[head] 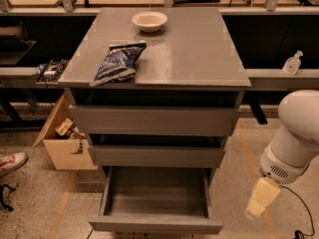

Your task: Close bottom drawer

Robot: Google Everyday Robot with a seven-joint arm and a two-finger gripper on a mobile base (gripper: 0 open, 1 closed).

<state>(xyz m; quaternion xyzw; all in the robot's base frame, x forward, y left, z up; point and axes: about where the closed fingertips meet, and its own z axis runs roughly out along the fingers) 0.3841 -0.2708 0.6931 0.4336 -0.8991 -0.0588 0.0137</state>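
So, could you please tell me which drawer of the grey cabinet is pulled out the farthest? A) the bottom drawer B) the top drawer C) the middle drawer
A: the bottom drawer juts well past the middle drawer and top drawer, its empty box showing, while the gripper hangs off to its right in the camera view, not touching it.

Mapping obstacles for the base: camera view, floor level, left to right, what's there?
In order: shoe → cardboard box → open bottom drawer → gripper, hanging low to the right of the drawer.
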